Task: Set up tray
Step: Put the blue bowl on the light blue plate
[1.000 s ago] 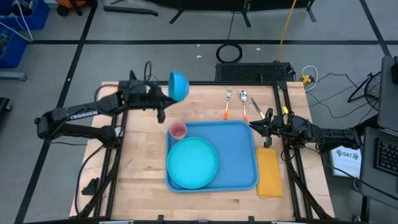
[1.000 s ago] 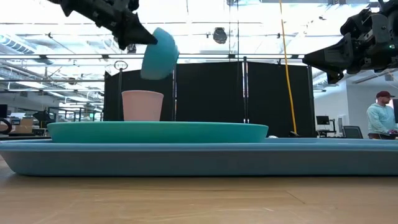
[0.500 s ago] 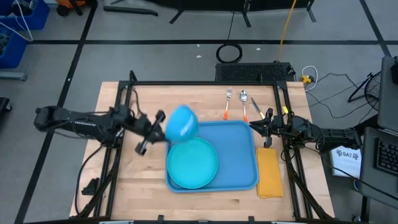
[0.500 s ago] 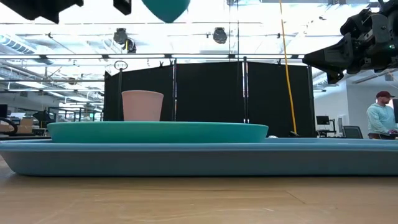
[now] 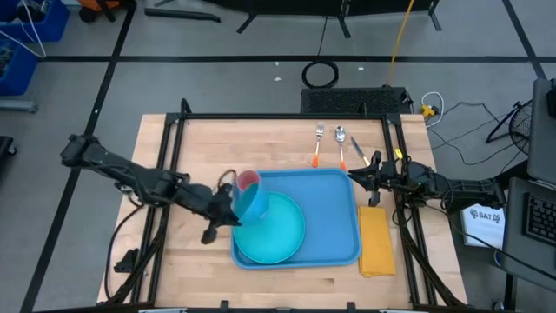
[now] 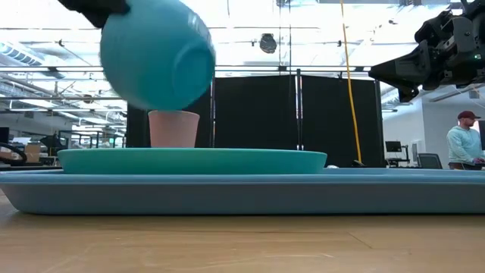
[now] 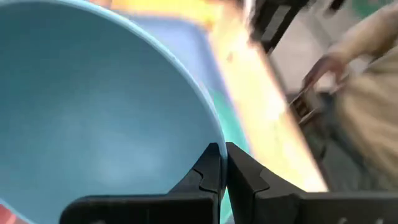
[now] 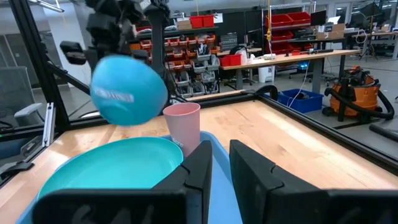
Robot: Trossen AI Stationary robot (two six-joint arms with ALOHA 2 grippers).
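The blue bowl [image 5: 251, 202] hangs in my left gripper [image 5: 229, 207] above the left part of the turquoise plate [image 5: 276, 230], just near of the pink cup [image 5: 249, 180]. Plate and cup stand on the blue tray [image 5: 334, 217]. In the low view the bowl [image 6: 158, 53] floats over the cup [image 6: 173, 129] and plate [image 6: 189, 160]. My right gripper [image 5: 354, 174] hovers at the tray's far right corner, its fingers a narrow gap apart, holding nothing. My left gripper pinches the bowl's rim [image 7: 214, 134], one finger inside the bowl and one outside. The fingers come slanting down from the table's left. The bowl is lifted clear and tipped on its side, its underside [image 8: 127, 96] turned toward the table's right.
A fork [image 5: 318, 143], a spoon [image 5: 340, 143] and a knife [image 5: 358, 149] lie on the table beyond the tray's far right corner. A yellow napkin [image 5: 376, 241] lies along the tray's right side. A person [image 6: 462, 144] stands far off in the room.
My left gripper has carried the bowl from above the table's far edge toward the near edge, first upward, then down over the plate beside the cup. The bowl has stayed in the hold and has turned, its underside now facing right. My right arm has kept still.
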